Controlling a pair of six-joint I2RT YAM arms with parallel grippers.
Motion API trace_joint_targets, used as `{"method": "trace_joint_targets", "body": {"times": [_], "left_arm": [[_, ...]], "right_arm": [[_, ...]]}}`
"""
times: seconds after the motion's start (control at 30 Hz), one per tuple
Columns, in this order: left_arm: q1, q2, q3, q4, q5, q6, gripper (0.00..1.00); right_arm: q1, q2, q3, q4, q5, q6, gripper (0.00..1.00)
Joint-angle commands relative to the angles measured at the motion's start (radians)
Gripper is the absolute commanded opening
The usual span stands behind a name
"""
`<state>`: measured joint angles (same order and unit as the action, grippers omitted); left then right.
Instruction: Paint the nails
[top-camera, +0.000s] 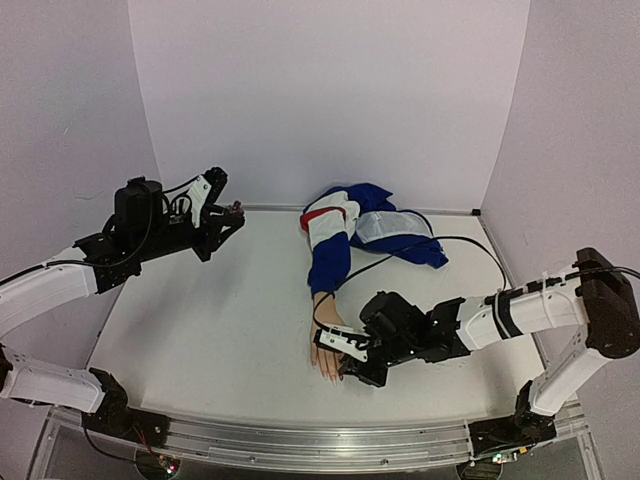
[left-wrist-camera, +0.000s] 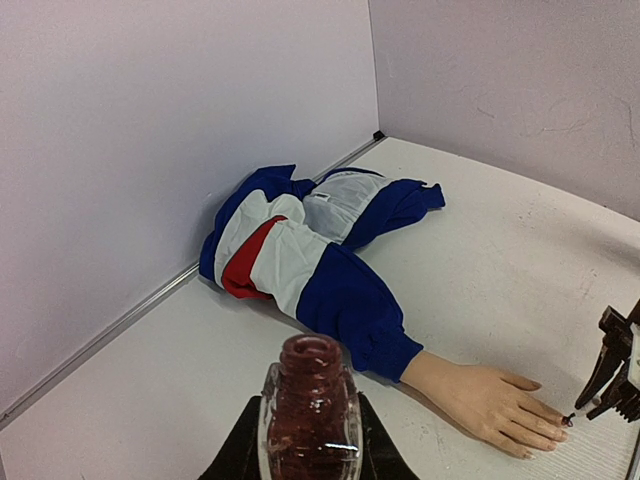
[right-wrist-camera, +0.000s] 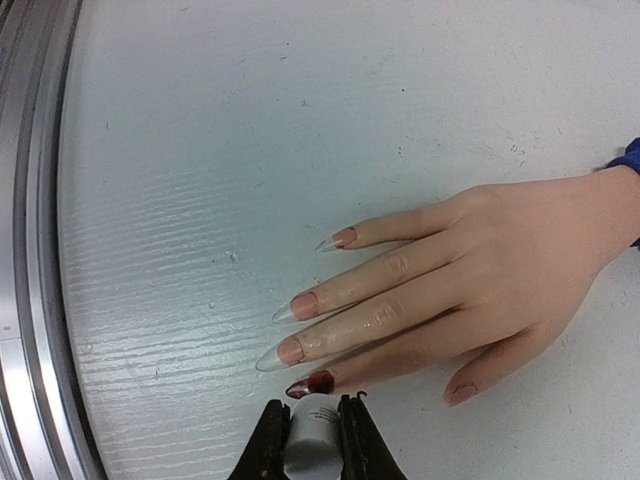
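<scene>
Nails (right-wrist-camera: 303, 305): on the hand (right-wrist-camera: 480, 270), which we find palm down by the table's (top-camera: 220, 320) near edge, right of middle; index nail (right-wrist-camera: 315, 383) dark red, others pinkish.
Right gripper (right-wrist-camera: 312, 445): clamped on a white cap (right-wrist-camera: 312, 425), just beside the red nail.
Left gripper (left-wrist-camera: 310, 450): clamped on an open bottle (left-wrist-camera: 311, 395), over the left part of the table.

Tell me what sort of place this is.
Likely a robotics lab test cell, not a salon: plain lavender walls box in a white table edged by an aluminium rail, and a sleeved mannequin hand lies on it.
</scene>
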<state>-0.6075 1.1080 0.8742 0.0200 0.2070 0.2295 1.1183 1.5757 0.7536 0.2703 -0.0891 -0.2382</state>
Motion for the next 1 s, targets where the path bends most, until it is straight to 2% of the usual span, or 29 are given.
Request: {"method": "trace_joint_targets", "body": {"times": [0.0,0.97], "left_arm": [[0.005,-0.014,0.031,0.066,0.009,-0.009,0.0],[0.005,-0.02,0.031,0.067,0.014,-0.013,0.0]], "right_arm": [[0.007,0.018,0.032,-0.014,-0.011,0.011,0.0],[0.007,0.019,0.044,-0.061,-0.041,0.029,0.0]]}}
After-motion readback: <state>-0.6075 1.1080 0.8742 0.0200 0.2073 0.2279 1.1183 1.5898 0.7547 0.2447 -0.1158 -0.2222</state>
